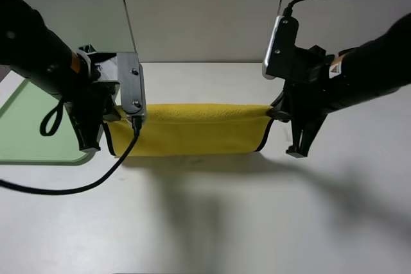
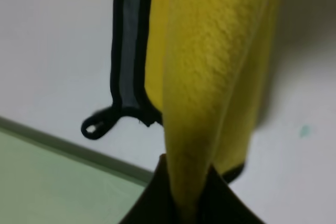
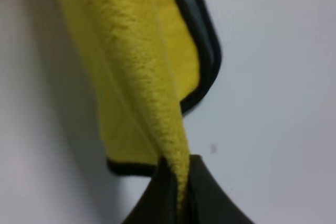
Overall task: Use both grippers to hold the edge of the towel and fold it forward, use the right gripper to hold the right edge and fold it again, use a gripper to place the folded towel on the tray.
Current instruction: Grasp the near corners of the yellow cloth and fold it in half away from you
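- Nearest: bare white table (image 1: 212, 222) under soft shadows, with a black cable (image 1: 77, 187) trailing across its left part.
- Further in, on the left: left gripper (image 2: 188, 174), fingers (image 2: 226, 205) clamped hard on a bunched fold of the towel (image 1: 192, 131), yellow plush squeezed between them.
- On the right, level with it: right gripper (image 3: 178, 163), fingers (image 3: 210, 198) likewise pinching a narrow ridge of the same cloth.
- Between the two: towel pulled out left to right as a doubled yellow band, upper fold raised off the table. Lower hem low over the surface; contact impossible to tell.
- At the cloth's ends: edge of the towel (image 3: 207, 51), black binding curving round a corner on the right. At the left end, a small black loop (image 2: 94, 128) hanging free.
- Just left of the towel's left end: tray (image 1: 26, 126), pale green, flat on the table. Cloth over bare table to its right.
- Over each gripper: grey boxy wrist module (image 1: 131, 88).
- Farthest: pale wall panels (image 1: 205, 11).
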Tool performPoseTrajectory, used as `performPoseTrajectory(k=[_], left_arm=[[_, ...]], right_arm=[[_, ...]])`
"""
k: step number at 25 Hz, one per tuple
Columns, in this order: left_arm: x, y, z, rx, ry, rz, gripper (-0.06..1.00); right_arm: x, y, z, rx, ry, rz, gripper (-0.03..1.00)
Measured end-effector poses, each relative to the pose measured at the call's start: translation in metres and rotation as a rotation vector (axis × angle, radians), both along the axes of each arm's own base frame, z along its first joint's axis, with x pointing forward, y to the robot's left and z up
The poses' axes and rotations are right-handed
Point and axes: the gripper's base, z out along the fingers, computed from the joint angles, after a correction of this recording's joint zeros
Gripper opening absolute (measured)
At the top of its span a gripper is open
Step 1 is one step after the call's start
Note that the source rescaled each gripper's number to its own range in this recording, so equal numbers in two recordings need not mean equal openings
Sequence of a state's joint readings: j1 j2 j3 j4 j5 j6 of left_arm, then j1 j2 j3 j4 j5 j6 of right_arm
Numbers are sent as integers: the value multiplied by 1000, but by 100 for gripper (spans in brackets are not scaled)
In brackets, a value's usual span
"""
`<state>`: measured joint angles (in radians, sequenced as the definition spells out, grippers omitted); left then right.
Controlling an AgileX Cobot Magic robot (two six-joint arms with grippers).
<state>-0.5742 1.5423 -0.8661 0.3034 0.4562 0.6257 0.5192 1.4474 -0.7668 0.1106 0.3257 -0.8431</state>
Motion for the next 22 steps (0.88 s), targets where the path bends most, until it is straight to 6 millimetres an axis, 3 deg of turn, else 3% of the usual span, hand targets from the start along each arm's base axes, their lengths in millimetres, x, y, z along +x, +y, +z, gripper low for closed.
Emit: performPoseTrajectory(k=[3,12,17,22], left_arm=[[13,-2,-15,43,6,48,0],[50,3,-59,105,14,211,0],[61,12,-74,87,21,253,0],[64,10,-75,55,3,244,0]], right_arm=[[21,12,-1,10,11,-17,0],[62,34,-43,-55,87,-6,0],[72,40,-69,-79,109,-3,0],[75,41,-78,-84,105,0,0]])
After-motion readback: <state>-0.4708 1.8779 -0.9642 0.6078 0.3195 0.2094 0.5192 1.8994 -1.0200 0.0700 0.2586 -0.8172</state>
